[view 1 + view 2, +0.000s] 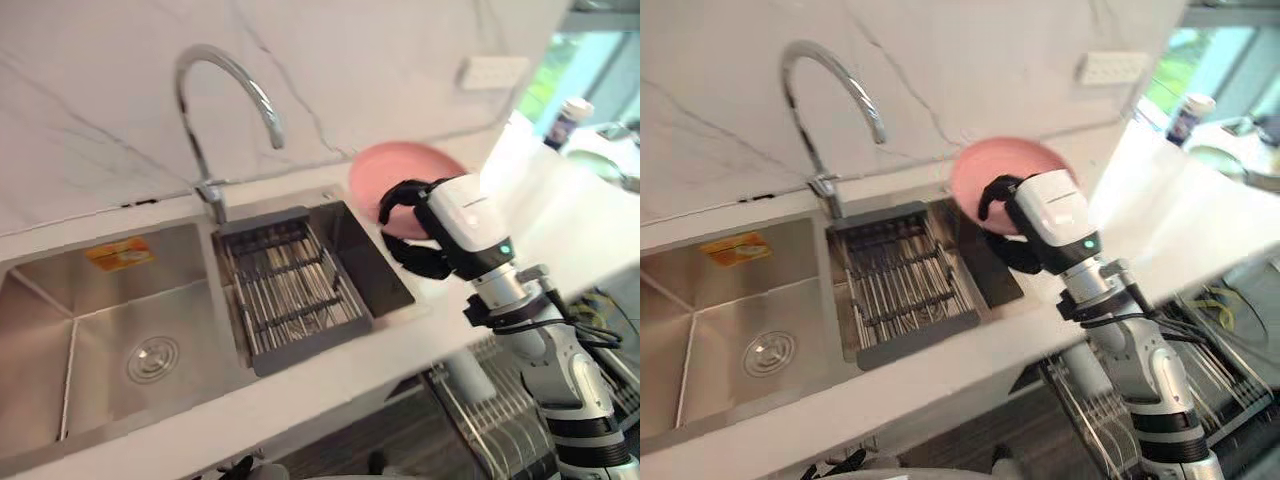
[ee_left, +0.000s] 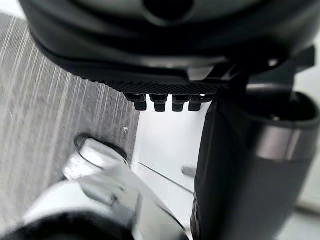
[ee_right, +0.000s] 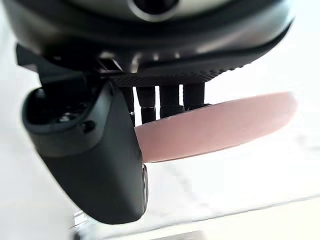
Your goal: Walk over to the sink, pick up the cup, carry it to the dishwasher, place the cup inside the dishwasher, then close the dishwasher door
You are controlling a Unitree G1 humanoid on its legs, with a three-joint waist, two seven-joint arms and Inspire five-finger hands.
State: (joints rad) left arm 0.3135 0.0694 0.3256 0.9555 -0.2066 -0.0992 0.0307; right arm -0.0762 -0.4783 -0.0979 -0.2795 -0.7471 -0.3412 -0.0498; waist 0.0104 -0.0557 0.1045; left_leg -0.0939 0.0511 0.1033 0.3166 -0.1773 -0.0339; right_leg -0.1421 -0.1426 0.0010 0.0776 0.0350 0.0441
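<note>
A white cup is in the rack below the counter; a pink plate (image 1: 400, 165) is at the back of the white counter, right of the sink (image 1: 60, 300). My right hand (image 1: 420, 225) is at the plate's near edge, fingers curled over it. The right wrist view has the plate (image 3: 225, 125) passing between the thumb (image 3: 95, 165) and the fingers, so the hand is shut on it. In the right eye view the plate (image 1: 990, 165) looks tilted up off the counter. My left hand (image 2: 165, 50) hangs over the grey floor, relaxed and holding nothing.
A curved faucet (image 1: 215, 70) stands behind the steel sink, and a dark drain basket (image 1: 290, 290) sits in the sink's right part. Below the counter edge at lower right a wire dishwasher rack (image 1: 490, 420) is pulled out. A bottle (image 1: 568, 118) stands far right.
</note>
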